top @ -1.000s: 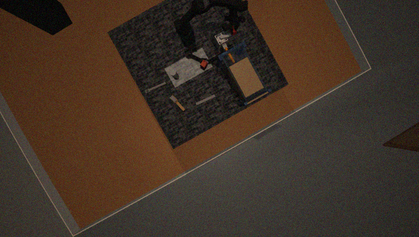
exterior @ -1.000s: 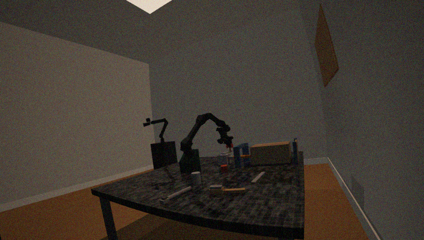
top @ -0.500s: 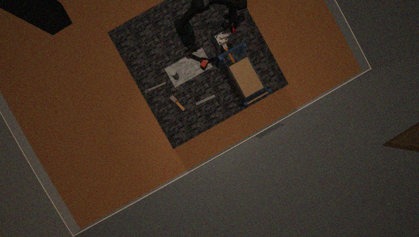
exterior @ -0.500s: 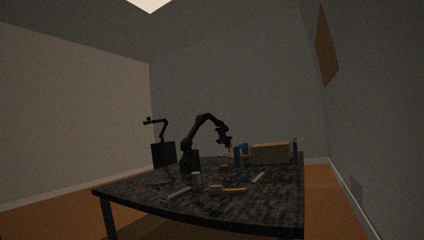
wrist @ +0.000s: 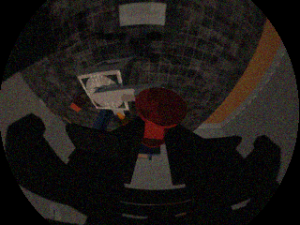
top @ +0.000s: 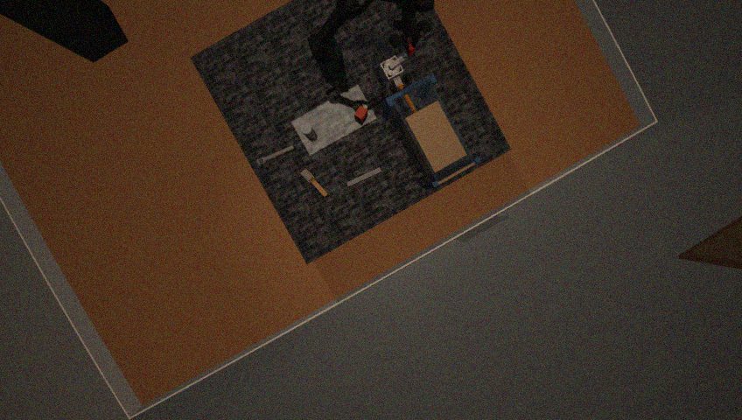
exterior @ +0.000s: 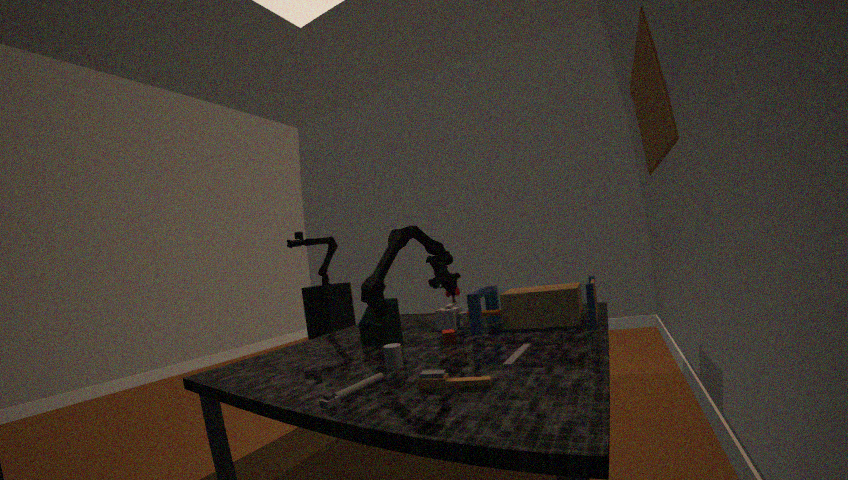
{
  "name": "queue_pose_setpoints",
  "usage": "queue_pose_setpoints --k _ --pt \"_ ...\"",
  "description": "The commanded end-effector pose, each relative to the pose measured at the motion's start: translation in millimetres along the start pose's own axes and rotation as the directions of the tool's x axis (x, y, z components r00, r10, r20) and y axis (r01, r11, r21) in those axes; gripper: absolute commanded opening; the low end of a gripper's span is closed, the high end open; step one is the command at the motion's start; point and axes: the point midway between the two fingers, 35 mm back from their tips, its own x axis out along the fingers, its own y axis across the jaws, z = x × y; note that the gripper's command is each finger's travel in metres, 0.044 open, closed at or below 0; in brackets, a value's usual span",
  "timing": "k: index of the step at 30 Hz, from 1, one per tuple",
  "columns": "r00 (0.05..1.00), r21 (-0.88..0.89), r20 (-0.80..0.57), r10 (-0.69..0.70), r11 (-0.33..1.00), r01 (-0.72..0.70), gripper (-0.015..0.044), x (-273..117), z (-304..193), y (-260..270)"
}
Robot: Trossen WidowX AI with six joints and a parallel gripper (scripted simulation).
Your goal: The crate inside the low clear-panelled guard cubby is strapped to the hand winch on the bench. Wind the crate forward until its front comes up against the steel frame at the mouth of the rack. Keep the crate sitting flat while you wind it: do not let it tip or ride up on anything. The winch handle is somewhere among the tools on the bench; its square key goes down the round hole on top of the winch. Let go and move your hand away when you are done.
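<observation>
Black arm arched over the bench, wrist angled steeply downward, claw closed on a red knob

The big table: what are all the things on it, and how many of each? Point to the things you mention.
crate (top: pixel 436 136) (exterior: pixel 541 306): one, tan, by the blue frames
blue frames (top: pixel 411 89) (exterior: pixel 474 313): two, one at each end of the crate
orange strap (top: pixel 409 101) (exterior: pixel 491 312): one, between winch and crate
winch (top: pixel 386 74) (wrist: pixel 85 89): one, whitish, beside the near blue frame
red block (top: pixel 360 113) (exterior: pixel 448 336): one, near the arm's base
cylinder (exterior: pixel 392 356): one, whitish, upright
brush-like tool (top: pixel 318 187) (exterior: pixel 468 380): one, grey and orange
rod (top: pixel 278 154) (exterior: pixel 358 386): one, grey, lying down
flat strip (top: pixel 364 177) (exterior: pixel 517 353): one, grey, lying down
gripper (top: pixel 411 47) (exterior: pixel 453 292) (wrist: pixel 154 116): one, black, holding the red knob of the winch handle
</observation>
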Motion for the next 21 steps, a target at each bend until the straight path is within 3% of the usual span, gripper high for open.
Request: queue_pose_setpoints --k 1,21 --pt "1.0 -0.019 0.025 0.003 1.0 -0.003 0.0 -4 16 4" --pt "1.0 -0.021 0.027 0.004 1.0 -0.003 0.0 -14 36 15"
